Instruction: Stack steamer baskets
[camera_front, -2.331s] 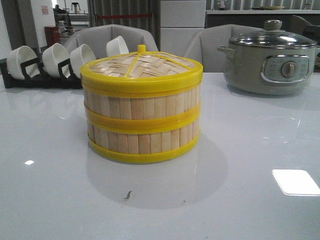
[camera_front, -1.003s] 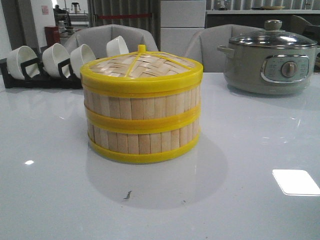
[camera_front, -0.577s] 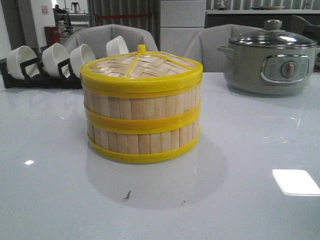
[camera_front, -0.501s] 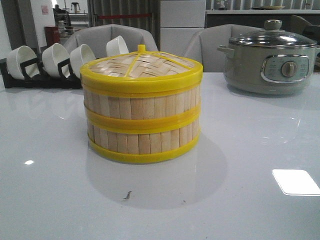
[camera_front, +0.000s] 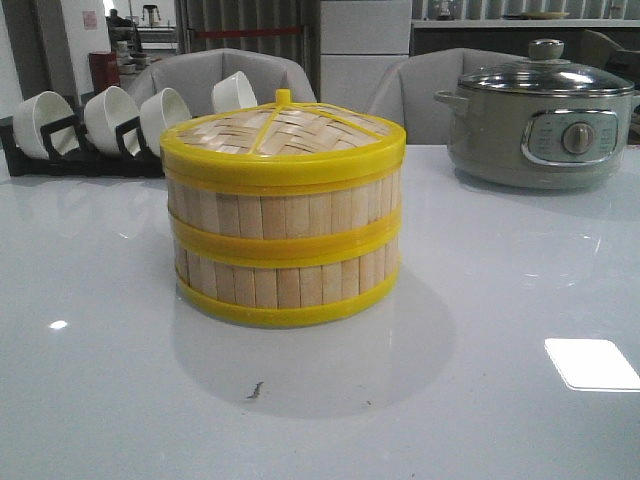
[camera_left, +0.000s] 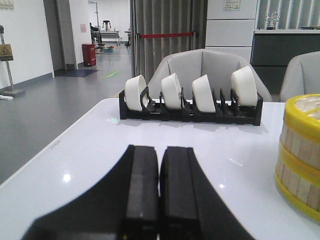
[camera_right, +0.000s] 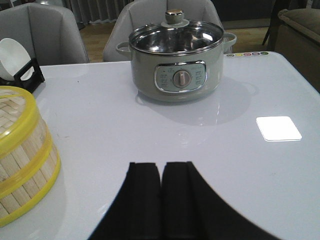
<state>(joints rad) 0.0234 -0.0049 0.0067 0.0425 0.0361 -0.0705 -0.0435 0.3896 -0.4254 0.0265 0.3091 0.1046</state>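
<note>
Two steamer baskets stand stacked on the white table, the upper basket (camera_front: 285, 212) on the lower basket (camera_front: 288, 283), with a woven bamboo lid (camera_front: 280, 131) on top. The stack's edge also shows in the left wrist view (camera_left: 301, 155) and in the right wrist view (camera_right: 22, 157). My left gripper (camera_left: 159, 150) is shut with nothing in it, low over the table and well apart from the stack. My right gripper (camera_right: 161, 166) is likewise shut and empty, on the stack's other side. Neither arm appears in the front view.
A black rack of white bowls (camera_front: 80, 125) (camera_left: 190, 97) stands at the back left. A grey electric pot with a glass lid (camera_front: 540, 115) (camera_right: 176, 62) stands at the back right. Grey chairs (camera_front: 225, 75) sit behind the table.
</note>
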